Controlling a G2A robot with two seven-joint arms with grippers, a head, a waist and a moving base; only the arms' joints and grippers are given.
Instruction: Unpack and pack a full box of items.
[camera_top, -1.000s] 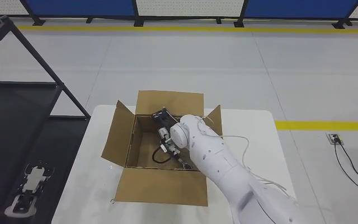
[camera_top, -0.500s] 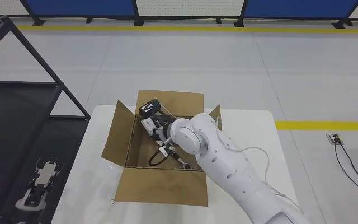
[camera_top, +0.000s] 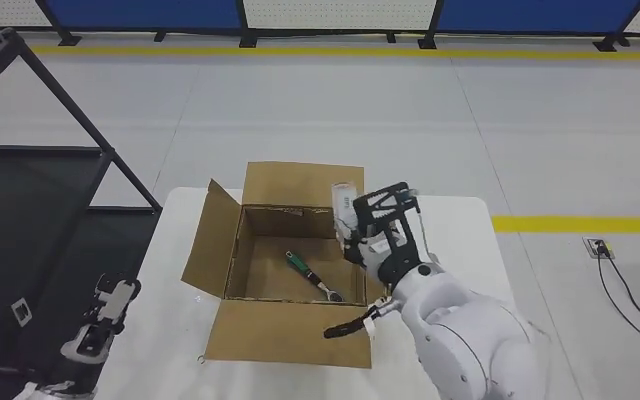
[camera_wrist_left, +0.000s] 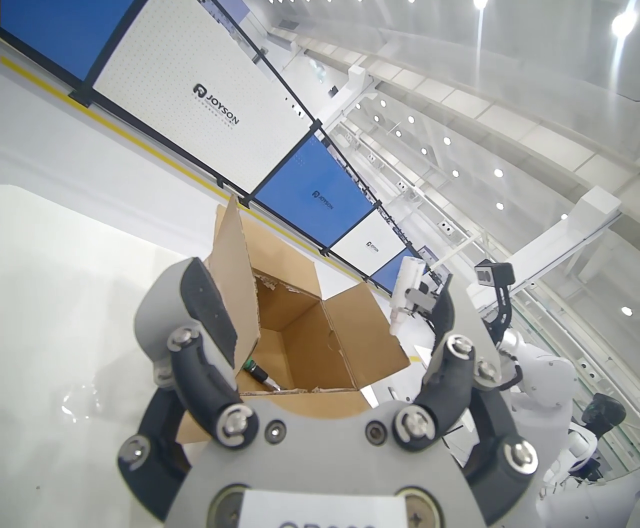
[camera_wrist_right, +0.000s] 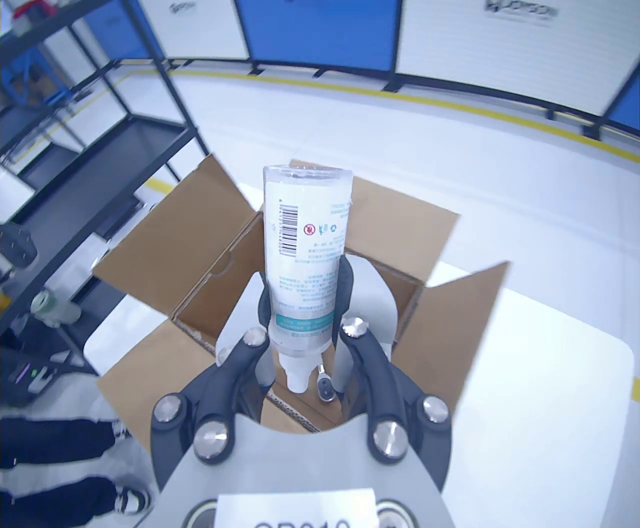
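lifted out of the box (camera_top: 300, 185) since a second ago, the bottle (camera_wrist_right: 305, 260) now hangs above the box's far right corner, pinched around its lower body by the right pincer (camera_wrist_right: 303, 290). its long axis runs along the pincer's reach, cap toward the wrist, base pointing away. a green-handled wrench (camera_top: 312, 275) lies on the box floor. the left pincer (camera_wrist_left: 320, 300), spread and empty, sits well apart off the box's left side, so the right arm looks better placed to set the bottle on the worktop (camera_top: 170, 300) beside the box.
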